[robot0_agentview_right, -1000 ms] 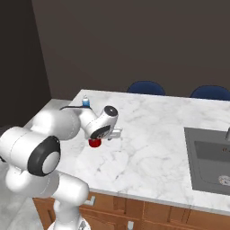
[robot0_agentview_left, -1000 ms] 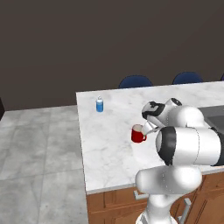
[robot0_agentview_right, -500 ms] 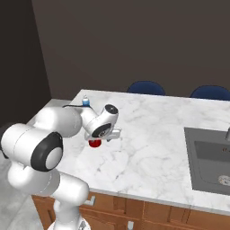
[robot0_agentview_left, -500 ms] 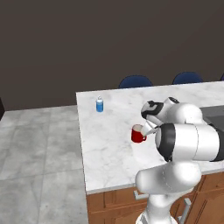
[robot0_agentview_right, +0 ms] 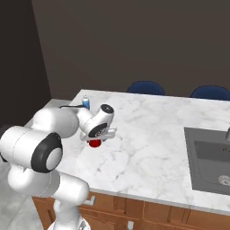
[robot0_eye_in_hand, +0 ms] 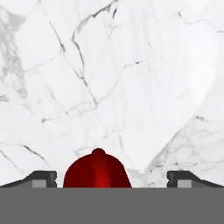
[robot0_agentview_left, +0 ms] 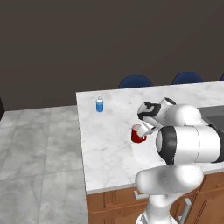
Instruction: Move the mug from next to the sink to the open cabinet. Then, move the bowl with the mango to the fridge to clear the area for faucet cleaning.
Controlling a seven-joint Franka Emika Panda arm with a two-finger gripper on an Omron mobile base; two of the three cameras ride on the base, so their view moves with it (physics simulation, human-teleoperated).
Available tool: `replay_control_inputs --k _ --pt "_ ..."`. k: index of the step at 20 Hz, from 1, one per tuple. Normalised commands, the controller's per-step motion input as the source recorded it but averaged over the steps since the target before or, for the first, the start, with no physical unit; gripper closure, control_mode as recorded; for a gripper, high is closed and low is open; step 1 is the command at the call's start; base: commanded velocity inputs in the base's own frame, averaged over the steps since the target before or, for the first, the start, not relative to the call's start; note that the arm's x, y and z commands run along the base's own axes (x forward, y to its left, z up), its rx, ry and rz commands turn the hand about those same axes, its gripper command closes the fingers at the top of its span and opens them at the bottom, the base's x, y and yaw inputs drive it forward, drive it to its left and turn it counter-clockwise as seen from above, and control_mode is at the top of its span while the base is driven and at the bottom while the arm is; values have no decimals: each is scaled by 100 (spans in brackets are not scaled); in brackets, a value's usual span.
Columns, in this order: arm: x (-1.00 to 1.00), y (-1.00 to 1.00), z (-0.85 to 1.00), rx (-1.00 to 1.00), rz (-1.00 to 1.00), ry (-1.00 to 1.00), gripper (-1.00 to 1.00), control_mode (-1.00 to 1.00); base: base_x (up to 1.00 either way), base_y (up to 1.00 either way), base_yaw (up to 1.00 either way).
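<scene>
Presently catalogued: one red mug (robot0_agentview_left: 138,134), seen upright on the white marble counter (robot0_agentview_left: 109,144) just right of centre in the left base view, and under the white hand at left of centre in the right base view (robot0_agentview_right: 95,143). In the hand view the mug (robot0_eye_in_hand: 97,171) is shown at bottom centre, between the two fingers (robot0_eye_in_hand: 40,178), which are spread wide and not closed on it. One gripper (robot0_agentview_left: 145,127), placed directly over the mug. One small blue bottle (robot0_agentview_left: 99,105), found well apart toward the upper left. One dark sink (robot0_agentview_right: 209,159), recorded at the right edge.
</scene>
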Motion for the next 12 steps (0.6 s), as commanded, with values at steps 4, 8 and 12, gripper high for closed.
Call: replay_control_inputs --k 4,8,12 --pt "33 5 -16 0 -5 6 -100 -100 0 0 0" --pt "42 0 -18 0 -6 5 -100 -100 0 0 0" --pt "25 0 -11 0 -6 5 -100 -100 0 0 0"
